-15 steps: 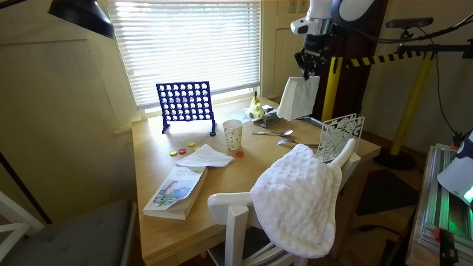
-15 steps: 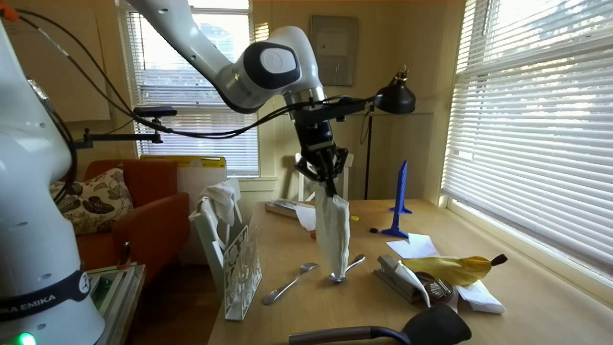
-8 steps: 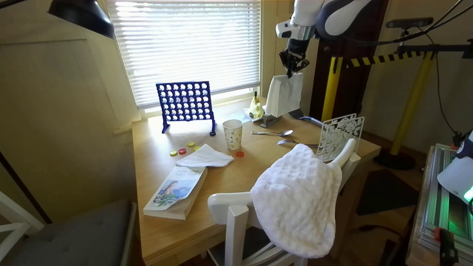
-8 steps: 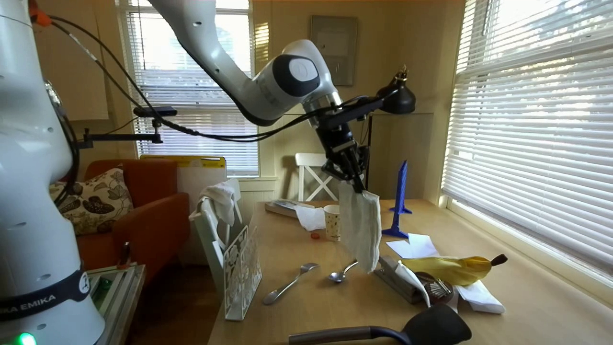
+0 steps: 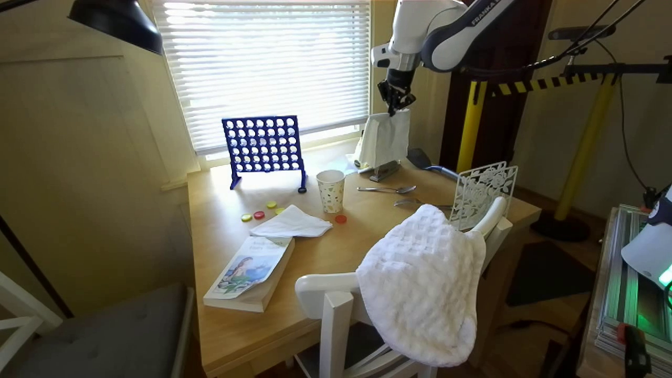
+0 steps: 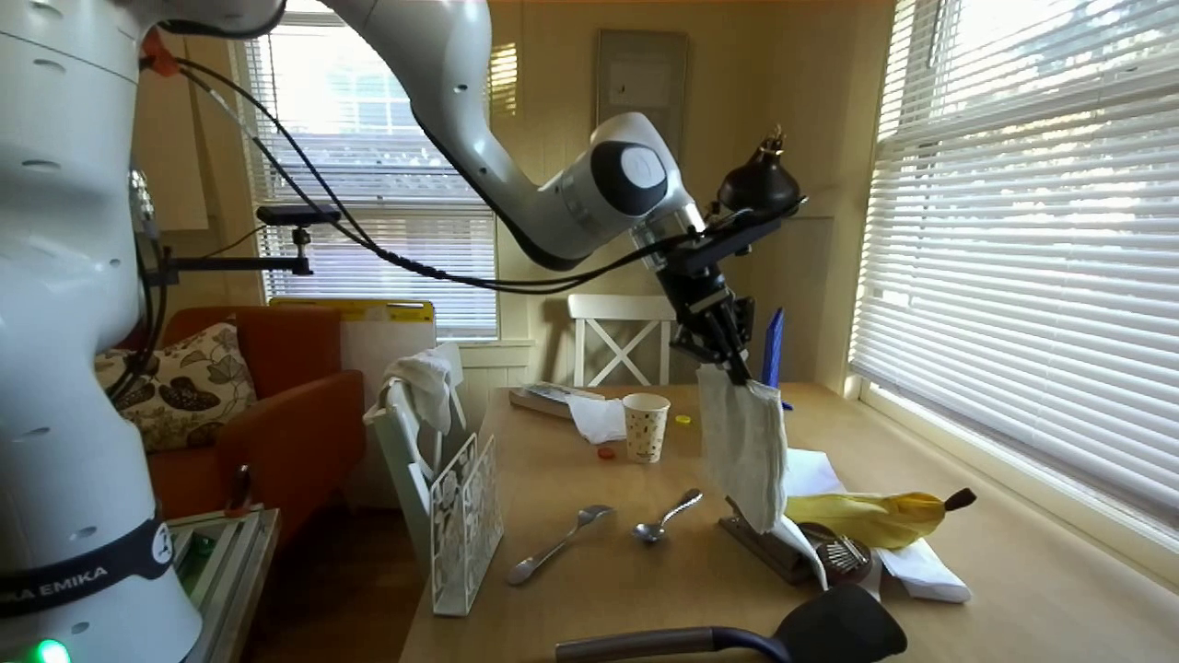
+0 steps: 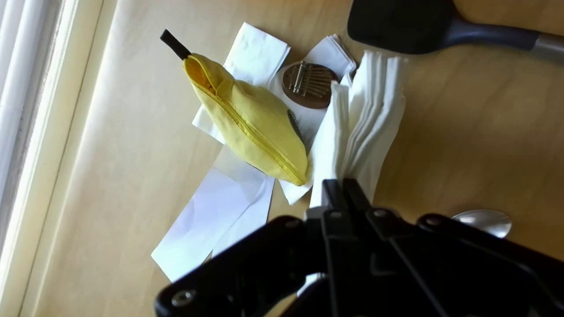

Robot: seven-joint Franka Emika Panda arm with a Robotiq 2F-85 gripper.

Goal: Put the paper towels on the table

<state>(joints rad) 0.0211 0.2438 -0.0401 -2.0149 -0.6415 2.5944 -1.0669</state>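
I have the gripper (image 7: 342, 187) pinched tight on the towels (image 6: 741, 447). They hang down below the jaws, over the table (image 6: 553, 470). In both exterior views the stapler (image 5: 385, 172) is below the jaws too; I can't tell if the towels touch it. In the wrist view, the yellow bag (image 7: 251, 123) is ahead and left of the jaws, the spatula (image 7: 405, 26) ahead and right, and the spoon (image 7: 484, 221) off to the right. The cup (image 5: 331, 194) stands well apart from the jaws.
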